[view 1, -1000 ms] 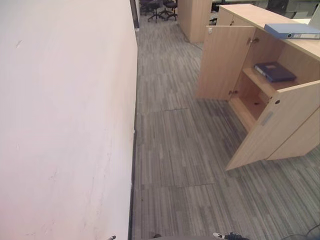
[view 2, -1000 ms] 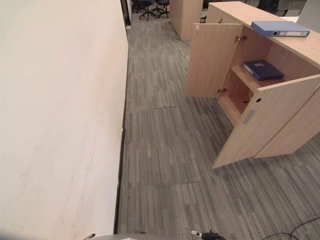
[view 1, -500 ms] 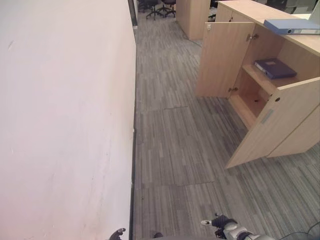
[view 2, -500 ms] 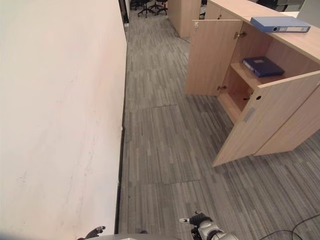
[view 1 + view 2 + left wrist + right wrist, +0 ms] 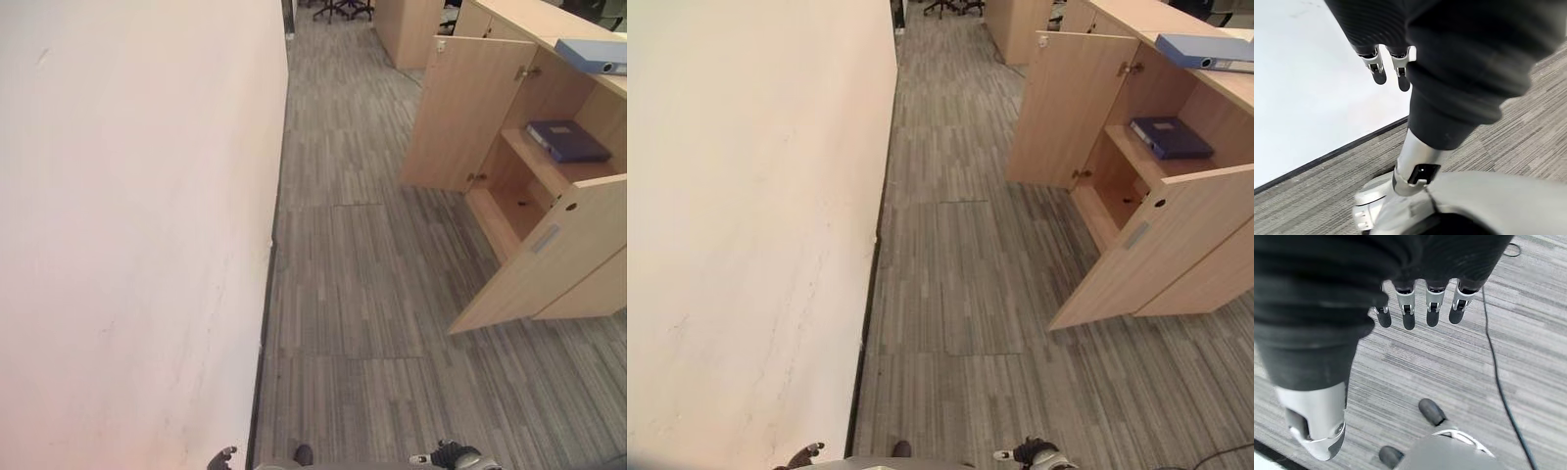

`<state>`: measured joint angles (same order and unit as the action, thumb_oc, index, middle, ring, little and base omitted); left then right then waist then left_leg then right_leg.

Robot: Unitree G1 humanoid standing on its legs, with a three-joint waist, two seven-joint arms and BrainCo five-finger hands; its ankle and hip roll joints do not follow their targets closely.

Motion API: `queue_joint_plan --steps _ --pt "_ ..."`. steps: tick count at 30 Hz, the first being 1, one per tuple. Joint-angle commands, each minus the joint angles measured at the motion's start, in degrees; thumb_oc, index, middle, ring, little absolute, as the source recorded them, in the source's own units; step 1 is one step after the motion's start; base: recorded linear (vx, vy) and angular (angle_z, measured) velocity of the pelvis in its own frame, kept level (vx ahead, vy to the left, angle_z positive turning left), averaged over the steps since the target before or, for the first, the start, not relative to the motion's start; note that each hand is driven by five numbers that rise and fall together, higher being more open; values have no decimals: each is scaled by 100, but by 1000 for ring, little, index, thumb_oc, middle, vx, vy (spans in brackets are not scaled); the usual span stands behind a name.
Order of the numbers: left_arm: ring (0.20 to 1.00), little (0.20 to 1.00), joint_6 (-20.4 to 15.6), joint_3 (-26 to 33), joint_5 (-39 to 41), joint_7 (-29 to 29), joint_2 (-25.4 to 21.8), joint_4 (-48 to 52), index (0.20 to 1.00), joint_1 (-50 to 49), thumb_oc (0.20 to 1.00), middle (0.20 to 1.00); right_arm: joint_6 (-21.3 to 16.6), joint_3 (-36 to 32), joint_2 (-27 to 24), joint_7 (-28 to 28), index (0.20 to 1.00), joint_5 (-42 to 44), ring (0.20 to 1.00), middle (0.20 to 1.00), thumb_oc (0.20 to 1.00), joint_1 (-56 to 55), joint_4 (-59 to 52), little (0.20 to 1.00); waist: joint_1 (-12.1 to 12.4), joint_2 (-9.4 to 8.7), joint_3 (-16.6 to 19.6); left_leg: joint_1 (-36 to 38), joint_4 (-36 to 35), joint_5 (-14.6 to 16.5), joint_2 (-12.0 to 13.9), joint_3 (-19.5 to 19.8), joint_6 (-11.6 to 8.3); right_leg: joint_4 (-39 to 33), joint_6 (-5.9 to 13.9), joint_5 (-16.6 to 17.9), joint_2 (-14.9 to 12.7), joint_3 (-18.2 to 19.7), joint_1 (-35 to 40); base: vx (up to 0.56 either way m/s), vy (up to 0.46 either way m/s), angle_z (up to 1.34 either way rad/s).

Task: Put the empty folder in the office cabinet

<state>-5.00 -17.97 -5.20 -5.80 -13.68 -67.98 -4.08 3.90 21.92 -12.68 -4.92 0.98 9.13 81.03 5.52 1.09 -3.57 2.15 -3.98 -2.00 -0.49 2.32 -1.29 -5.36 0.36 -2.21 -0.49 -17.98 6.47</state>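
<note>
The wooden office cabinet point(image 5: 534, 181) stands at the right with both doors swung open. A dark blue folder point(image 5: 566, 140) lies flat on its middle shelf. A light blue folder point(image 5: 1205, 50) lies on the cabinet's top. My left hand point(image 5: 223, 457) hangs at the lower edge near the wall, its fingers point(image 5: 1400, 74) straight and holding nothing. My right hand point(image 5: 451, 456) also hangs low, far from the cabinet, with straight fingers point(image 5: 1408, 313) over the carpet, empty.
A long white wall point(image 5: 127, 245) runs along the left. Grey striped carpet point(image 5: 362, 294) stretches between wall and cabinet. The near door point(image 5: 549, 250) juts out into the floor, the far door point(image 5: 460, 117) too. Another wooden unit point(image 5: 402, 29) and office chairs point(image 5: 338, 8) stand far back.
The camera has shifted, so the whole scene sits further right. My right hand has dropped lower in the picture than half a second ago.
</note>
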Motion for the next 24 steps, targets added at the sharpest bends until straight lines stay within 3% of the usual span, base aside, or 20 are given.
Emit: queue_joint_plan --steps 1,3,4,5,7,8,10,12,13,14,16,17,21,22,24 --pt "1000 1000 -98 -15 404 -147 17 -222 1000 440 1000 1000 -119 106 41 2 1000 3 1000 1000 1000 472 74 1000 131 -267 -220 -276 803 652 -112 -236 -79 273 254 90 -288 -244 -150 -69 -140 4" --pt "1000 1000 -109 143 641 -182 26 -170 1000 429 1000 1000 -132 90 44 8 1000 23 1000 1000 1000 468 85 1000 177 -326 -359 -655 1649 834 -40 -473 -198 322 172 28 -284 -250 -121 -19 -131 8" --pt "1000 1000 -105 280 861 -216 47 -123 1000 380 1000 1000 -127 65 27 -22 1000 62 1000 1000 1000 508 99 1000 275 -318 -479 -1101 2587 575 156 -605 -237 295 85 -33 -217 -230 -17 34 -201 13" --pt "1000 1000 -96 387 1033 -235 73 -133 1000 361 1000 1000 -128 12 28 -71 1000 160 1000 1000 1000 543 108 1000 348 -332 -557 -1506 3422 71 276 -590 -266 279 -15 -97 -139 -237 56 32 -185 -1" --pt "1000 1000 -98 459 1165 -269 114 -225 1000 333 1000 1000 -141 -57 -3 -123 1000 264 1000 1000 1000 518 127 1000 366 -327 -578 -1862 3870 -170 390 -586 -252 261 -77 -148 -75 -219 112 57 -95 -19" --pt "1000 1000 -94 506 1229 -281 142 -273 1000 291 1000 1000 -143 -91 -1 -136 1000 305 1000 1000 1000 484 132 1000 375 -328 -573 -1949 3729 -177 436 -598 -244 249 -70 -166 -71 -192 145 180 25 -11" --pt "1000 1000 -64 605 1284 -274 202 -424 1000 172 1000 1000 -170 -202 -15 -145 1000 407 1000 1000 1000 363 136 1000 410 -327 -535 -1943 2714 -101 410 -556 -217 163 20 -196 -101 -51 278 227 94 2" --pt "1000 1000 -60 586 1233 -281 233 -502 1000 92 1000 1000 -182 -239 -42 -148 1000 403 1000 1000 1000 276 125 1000 446 -228 -494 -1871 1356 -554 450 -483 -302 92 93 -256 -64 51 419 290 144 -37" --pt "1000 1000 -49 530 1201 -312 269 -540 1000 76 1000 1000 -183 -293 -77 -188 1000 411 1000 1000 1000 260 136 1000 469 -98 -481 -1966 374 -976 532 -531 -401 49 127 -334 1 122 591 409 196 -40" --pt "1000 1000 -33 502 1154 -303 301 -584 1000 94 1000 1000 -185 -363 -89 -210 1000 426 1000 1000 1000 222 152 1000 466 -21 -496 -2061 -46 -1096 617 -726 -472 37 157 -389 23 180 703 396 193 -20" --pt "1000 1000 -13 495 1030 -256 325 -642 1000 2 1000 1000 -187 -450 -108 -187 1000 418 1000 1000 1000 111 184 1000 461 50 -408 -1986 -102 -1052 689 -813 -481 36 249 -402 20 282 789 351 219 -62" --pt "1000 1000 -21 501 902 -245 314 -626 1000 -139 1000 1000 -178 -552 -105 -174 1000 383 1000 1000 1000 0 259 1000 442 135 -248 -1928 -102 -1246 740 -844 -515 36 320 -455 -40 393 805 312 239 -103" --pt "1000 1000 -33 594 939 -235 298 -646 1000 -173 1000 1000 -115 -583 -90 -100 1000 240 1000 1000 1000 -89 350 1000 443 103 -106 -1780 -102 -1182 706 -1009 -434 36 509 -474 -306 442 810 300 299 -75" --pt "1000 1000 -46 692 966 -251 258 -662 1000 -157 1000 1000 -63 -620 -76 -26 1000 95 1000 1000 1000 -210 400 1000 421 18 58 -1581 -102 -973 517 -1165 -260 171 769 -342 -736 418 765 363 404 -28" --pt "1000 1000 -55 740 1018 -245 219 -655 1000 -118 1000 1000 -79 -740 -102 -31 1000 201 1000 1000 1000 -162 311 1000 403 -80 147 -1374 -102 -757 231 -1264 -87 518 970 -118 -1151 399 728 360 419 -22"
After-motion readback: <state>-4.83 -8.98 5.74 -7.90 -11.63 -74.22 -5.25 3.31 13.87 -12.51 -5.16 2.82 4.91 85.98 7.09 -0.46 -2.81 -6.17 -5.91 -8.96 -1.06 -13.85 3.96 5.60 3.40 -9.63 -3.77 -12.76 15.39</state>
